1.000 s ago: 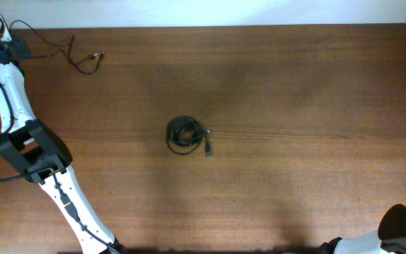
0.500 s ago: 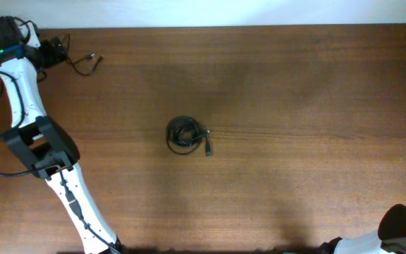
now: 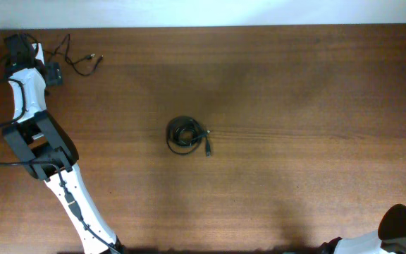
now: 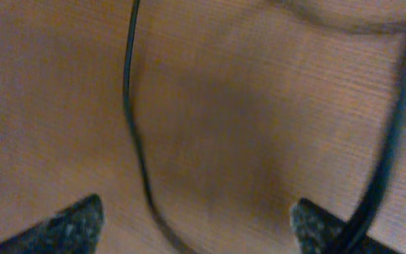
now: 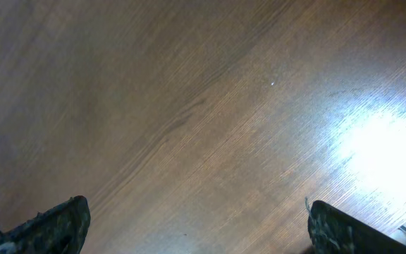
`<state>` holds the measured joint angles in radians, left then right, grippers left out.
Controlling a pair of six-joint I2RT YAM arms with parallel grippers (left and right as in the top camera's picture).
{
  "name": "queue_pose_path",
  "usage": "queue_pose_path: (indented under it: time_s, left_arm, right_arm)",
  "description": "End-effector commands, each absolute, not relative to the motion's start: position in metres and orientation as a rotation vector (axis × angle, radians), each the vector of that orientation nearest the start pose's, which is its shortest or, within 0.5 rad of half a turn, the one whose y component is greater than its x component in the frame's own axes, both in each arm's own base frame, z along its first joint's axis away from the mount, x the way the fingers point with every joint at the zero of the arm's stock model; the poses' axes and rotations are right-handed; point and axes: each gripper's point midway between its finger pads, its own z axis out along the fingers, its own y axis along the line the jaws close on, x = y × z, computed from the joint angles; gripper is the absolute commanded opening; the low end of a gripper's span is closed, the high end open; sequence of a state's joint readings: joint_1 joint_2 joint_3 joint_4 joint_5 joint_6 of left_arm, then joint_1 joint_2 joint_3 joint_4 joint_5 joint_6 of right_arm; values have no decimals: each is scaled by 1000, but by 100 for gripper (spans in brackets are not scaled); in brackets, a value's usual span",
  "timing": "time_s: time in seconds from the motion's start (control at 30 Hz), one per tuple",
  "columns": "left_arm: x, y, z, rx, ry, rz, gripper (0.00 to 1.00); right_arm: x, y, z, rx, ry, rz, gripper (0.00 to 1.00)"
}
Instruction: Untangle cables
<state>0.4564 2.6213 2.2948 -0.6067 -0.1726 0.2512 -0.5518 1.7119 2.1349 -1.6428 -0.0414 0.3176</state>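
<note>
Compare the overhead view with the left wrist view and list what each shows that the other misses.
Only overhead: the coiled cable at mid-table and the whole left arm. Only left wrist: the left gripper open, close above the wood, fingertips spread. Both: the wooden table and the loose cord, which runs between those fingertips and lies at the table's far left corner overhead.

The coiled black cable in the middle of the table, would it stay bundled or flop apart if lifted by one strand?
The coil is thin cord in small loops, so it would probably sag and partly unwind. It looks light; a push would likely slide the whole bundle over the smooth table. Its plug end sticks out and may trail.
</note>
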Motion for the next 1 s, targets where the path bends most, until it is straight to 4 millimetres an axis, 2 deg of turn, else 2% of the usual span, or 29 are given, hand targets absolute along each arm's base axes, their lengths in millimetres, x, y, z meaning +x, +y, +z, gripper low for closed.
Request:
queue_pose_path:
  time_s: [0.0, 0.03, 0.07, 0.1, 0.17, 0.2, 0.27, 0.3, 0.33, 0.37, 0.4, 0.43, 0.47, 0.53, 0.6, 0.67, 0.77, 0.8, 0.87, 0.9, 0.93, 0.97]
  left_arm:
    - [594, 318, 64, -189, 2383, 537, 52]
    - [599, 320, 70, -190, 2352, 547, 34]
    - [603, 323, 76, -190, 2321, 557, 10]
    - [605, 323, 78, -189, 2308, 562, 3]
    - [612, 334, 95, -190, 2231, 596, 0]
    - [616, 339, 114, -184, 2176, 625, 0]
    - [629, 345, 175, -166, 2015, 677, 0]
    - [635, 340, 201, -136, 1950, 656, 8]
    - [643, 327, 214, -72, 1914, 581, 21]
    - [647, 318, 213, -34, 1913, 529, 99]
    - [645, 317, 205, -33, 1940, 516, 99]
    - [644, 315, 188, -35, 1989, 498, 99]
    - [641, 314, 168, -41, 2045, 481, 99]
    - [627, 308, 115, -54, 2210, 416, 99]
    - [617, 300, 101, -56, 2288, 382, 99]
    - [615, 291, 114, -48, 2294, 369, 99]
    - [610, 257, 157, -127, 2274, 225, 99]
    - [609, 231, 183, -119, 2246, 95, 99]
    - [582, 154, 232, -122, 2238, -377, 99]
    - [567, 126, 247, -96, 2235, -551, 99]
    - [557, 110, 256, -72, 2233, -647, 99]
    - [538, 84, 268, -50, 2239, -820, 99]
  right_arm:
    - [293, -174, 304, 1161, 2520, -20, 98]
    - [293, -174, 304, 1161, 2520, -20, 98]
    - [293, -174, 304, 1161, 2520, -20, 98]
    - [293, -174, 304, 1161, 2520, -20, 98]
    - [293, -174, 304, 1161, 2520, -20, 98]
    - [293, -174, 304, 1161, 2520, -20, 98]
    - [293, -174, 304, 1161, 2520, -20, 98]
    - [293, -174, 304, 1161, 2520, -20, 98]
    - [293, -174, 304, 1161, 2520, -20, 98]
    - [293, -174, 304, 1161, 2520, -20, 98]
    - [293, -174, 304, 1161, 2520, -20, 98]
    - [293, -174, 304, 1161, 2520, -20, 98]
    - [293, -174, 304, 1161, 2520, -20, 99]
    - [293, -174, 304, 1162, 2520, -20, 98]
    - [293, -174, 304, 1162, 2520, -20, 98]
    - [293, -174, 304, 1161, 2520, -20, 98]
    - [293, -174, 304, 1162, 2520, -20, 98]
    - [293, -174, 304, 1161, 2520, -20, 98]
    - [293, -174, 304, 1161, 2520, -20, 98]
    - [293, -174, 304, 1161, 2520, -20, 98]
    - [293, -174, 304, 1161, 2520, -20, 98]
    - [293, -174, 304, 1161, 2520, -20, 98]
